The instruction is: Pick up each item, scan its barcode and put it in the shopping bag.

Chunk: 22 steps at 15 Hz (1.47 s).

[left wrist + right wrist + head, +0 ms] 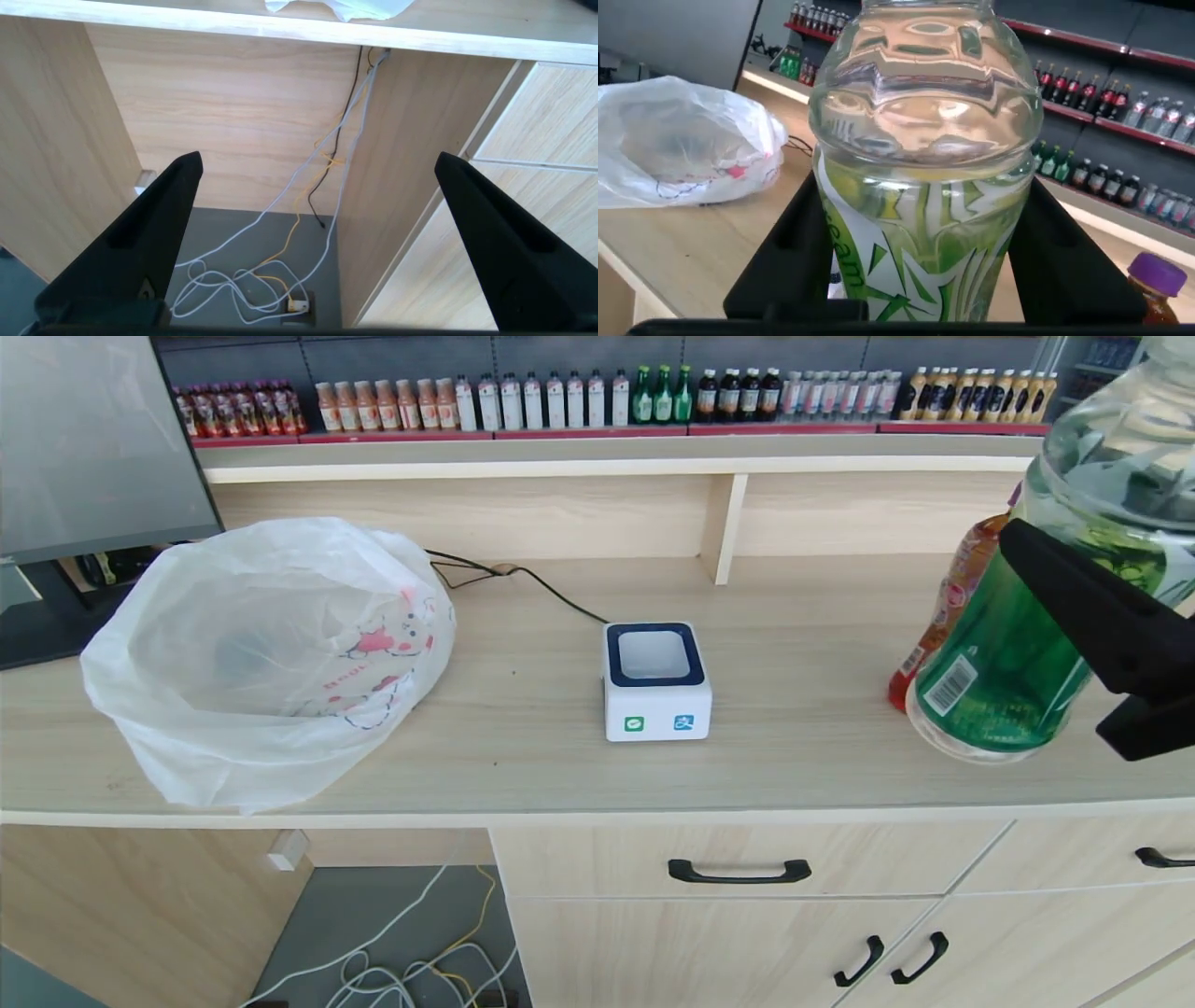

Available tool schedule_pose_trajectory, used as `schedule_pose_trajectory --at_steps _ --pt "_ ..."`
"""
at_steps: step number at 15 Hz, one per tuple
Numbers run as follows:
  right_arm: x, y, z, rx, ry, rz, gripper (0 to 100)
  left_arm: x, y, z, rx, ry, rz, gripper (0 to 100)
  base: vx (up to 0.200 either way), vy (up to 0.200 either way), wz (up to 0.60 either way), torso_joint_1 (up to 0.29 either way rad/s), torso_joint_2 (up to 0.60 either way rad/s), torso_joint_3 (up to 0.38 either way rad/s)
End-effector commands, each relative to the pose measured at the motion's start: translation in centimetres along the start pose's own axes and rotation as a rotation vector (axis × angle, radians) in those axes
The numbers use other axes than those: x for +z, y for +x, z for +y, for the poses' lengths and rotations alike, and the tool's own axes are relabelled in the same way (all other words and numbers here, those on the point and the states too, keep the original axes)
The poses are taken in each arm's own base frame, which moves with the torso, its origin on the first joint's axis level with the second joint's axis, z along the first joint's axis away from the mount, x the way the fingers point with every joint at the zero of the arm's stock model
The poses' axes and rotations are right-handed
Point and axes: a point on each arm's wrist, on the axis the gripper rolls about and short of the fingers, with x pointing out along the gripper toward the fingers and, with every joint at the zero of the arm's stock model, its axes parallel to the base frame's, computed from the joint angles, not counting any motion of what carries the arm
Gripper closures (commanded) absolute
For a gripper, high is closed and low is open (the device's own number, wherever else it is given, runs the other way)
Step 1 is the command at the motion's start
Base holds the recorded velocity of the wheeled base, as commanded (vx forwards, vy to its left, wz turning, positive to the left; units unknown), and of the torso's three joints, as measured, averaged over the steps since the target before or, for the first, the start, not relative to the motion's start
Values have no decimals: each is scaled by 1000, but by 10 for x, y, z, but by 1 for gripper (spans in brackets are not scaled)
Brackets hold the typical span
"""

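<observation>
The right end effector is clamped on a big clear bottle. One black finger sits on each side, round the green label in the middle. The left end effector is out in front of the desk, with its fingers spread wide and nothing between them.

The bottle is up at the robot's right side, over the right end of the desk. I cannot tell if its bottom touches the wood. It looks full of clear drink, so I think it is heavy. The plastic is smooth and may slip, and the thin sides may dent if squeezed hard. The middle, where the label is, looks like the best place to hold it.

The bottle leans. Its long line runs from the bottom, which is low and nearer the scanner, up to the top, which is high and to the robot's right. The barcode is near the bottom and faces the front.

A small orange bottle stands just behind it. The scanner is in the middle of the desk, window up. The white bag sits open on the left.
</observation>
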Motion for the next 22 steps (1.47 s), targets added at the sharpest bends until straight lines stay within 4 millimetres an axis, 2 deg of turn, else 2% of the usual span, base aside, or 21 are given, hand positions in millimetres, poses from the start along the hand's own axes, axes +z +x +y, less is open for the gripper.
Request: schedule_pose_trajectory --at_steps 1,6,13,19,22 --pt "-10 7 4 -10 -24 41 100 0 0 0 0 -2 0 0 0 0 0 0 0 0" --pt "3 40 -3 -55 -167 -44 100 0 0 0 1 -2 0 0 0 0 0 0 0 0" --pt "-16 20 7 -38 -178 -15 100 0 0 0 0 0 -1 0 0 0 0 0 0 0" --pt "-8 18 3 -53 -111 -41 100 0 0 0 1 0 0 0 0 0 0 0 0 0" --pt "-11 19 4 -48 -109 -28 100 0 0 0 0 1 0 0 0 0 0 0 0 0"
